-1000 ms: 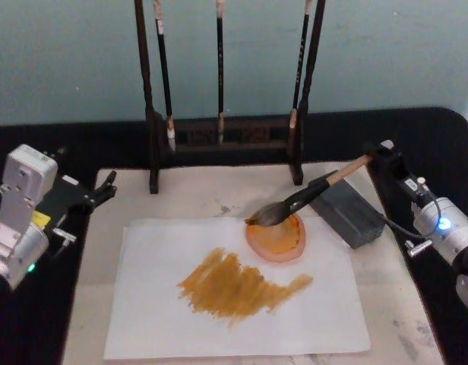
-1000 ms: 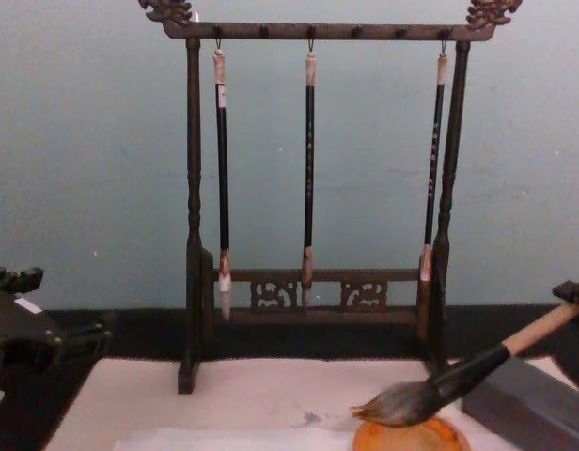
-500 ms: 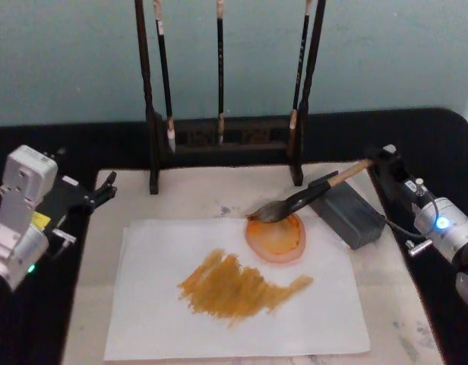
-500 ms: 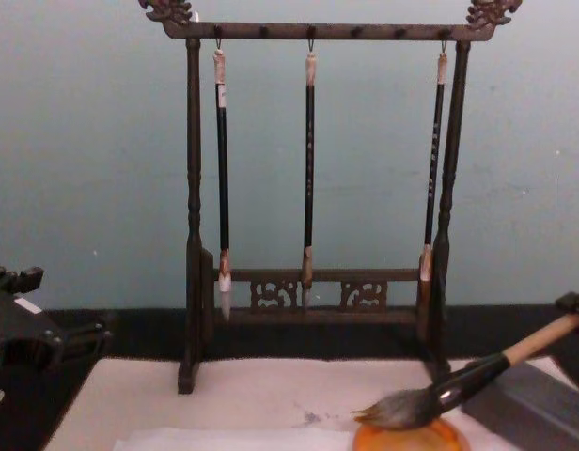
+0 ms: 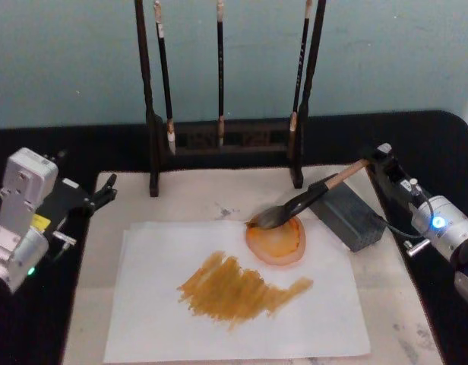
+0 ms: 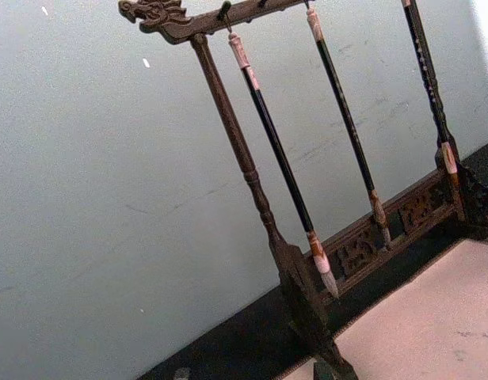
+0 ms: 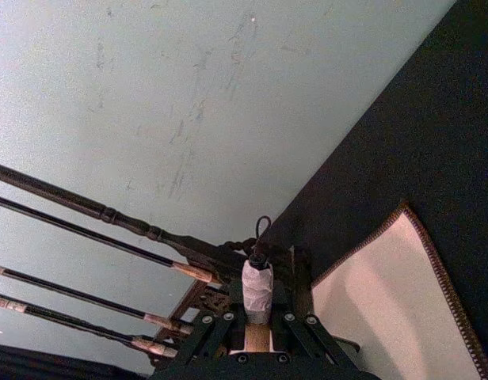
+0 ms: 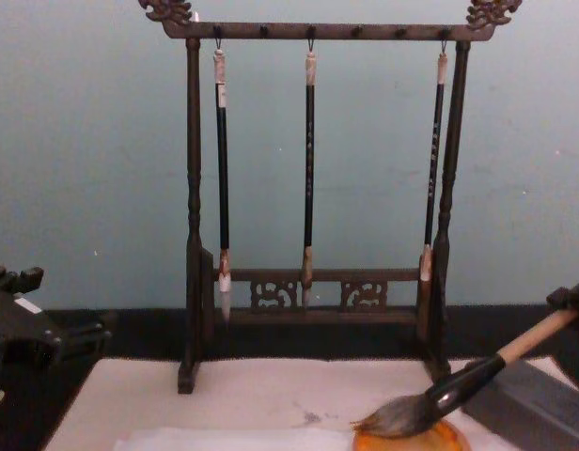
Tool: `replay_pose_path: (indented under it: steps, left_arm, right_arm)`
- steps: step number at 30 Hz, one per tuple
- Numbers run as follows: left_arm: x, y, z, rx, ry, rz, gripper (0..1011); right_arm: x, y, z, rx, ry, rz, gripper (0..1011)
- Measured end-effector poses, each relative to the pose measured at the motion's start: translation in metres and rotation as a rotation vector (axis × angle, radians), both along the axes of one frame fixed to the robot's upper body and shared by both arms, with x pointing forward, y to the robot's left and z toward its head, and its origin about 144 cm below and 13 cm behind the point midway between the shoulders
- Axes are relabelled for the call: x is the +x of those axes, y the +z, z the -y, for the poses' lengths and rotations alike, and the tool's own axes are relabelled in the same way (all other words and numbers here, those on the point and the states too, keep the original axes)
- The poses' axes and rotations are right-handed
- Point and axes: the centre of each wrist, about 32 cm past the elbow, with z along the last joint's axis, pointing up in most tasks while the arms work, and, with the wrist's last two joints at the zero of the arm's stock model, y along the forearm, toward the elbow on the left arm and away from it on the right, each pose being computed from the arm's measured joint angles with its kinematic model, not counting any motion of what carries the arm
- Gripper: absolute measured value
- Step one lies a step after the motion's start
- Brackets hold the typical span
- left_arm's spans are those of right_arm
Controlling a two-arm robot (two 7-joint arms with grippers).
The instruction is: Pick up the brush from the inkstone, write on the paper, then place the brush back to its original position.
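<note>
Brush (image 5: 304,201) on inkstone (image 5: 278,245)
Right gripper (image 5: 373,160) pinches its end so bristles tilt down (left gripper (image 5: 103,191) idle, mat's (image 5: 211,192) left edge).

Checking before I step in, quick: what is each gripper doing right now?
Left gripper: idle at the left, open.
Right gripper: closed on the brush handle's end.

You are working in soft, even light: the paper (image 5: 219,319) shines brightest, the wall (image 8: 92,141) is evenly lit behind the stand (image 8: 193,188), and the block (image 5: 344,213) is darker on its near side. Glare whitens one corner of the left wrist view.
</note>
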Motion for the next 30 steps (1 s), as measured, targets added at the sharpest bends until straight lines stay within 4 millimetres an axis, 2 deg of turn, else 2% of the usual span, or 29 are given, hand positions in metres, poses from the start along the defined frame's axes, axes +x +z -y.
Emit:
replay_pose_path:
  steps: [30]
  left_arm:
    - [0.0,0.0,0.0,0.0,0.0,0.0,1010]
  right_arm:
    - [-0.006,0.01,0.002,-0.002,0.025,0.018,184]
